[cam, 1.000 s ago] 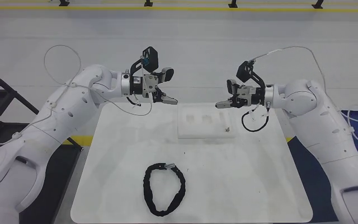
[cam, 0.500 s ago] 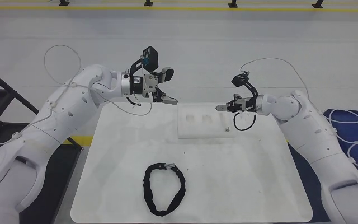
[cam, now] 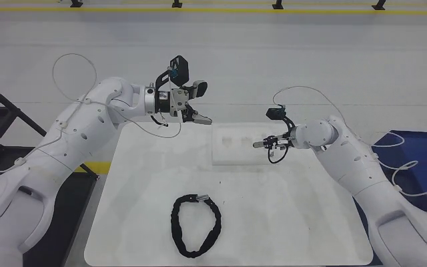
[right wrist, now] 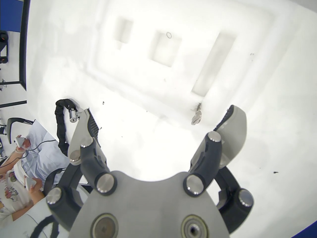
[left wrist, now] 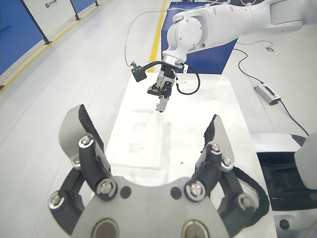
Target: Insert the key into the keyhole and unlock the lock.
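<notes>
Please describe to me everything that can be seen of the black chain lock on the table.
The chain lock is a closed loop in a black sleeve that looks like fabric. Its ends meet in a short silver metal cylinder, whose end face shows a small dark spot, perhaps the keyhole. The loop lies flat on the white table, on the robot's side of the white foam block and apart from it. Only the table touches it.

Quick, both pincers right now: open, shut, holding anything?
Left pincer: open, holding nothing.
Right pincer: open, holding nothing, poised over the small silver metal key.
</notes>
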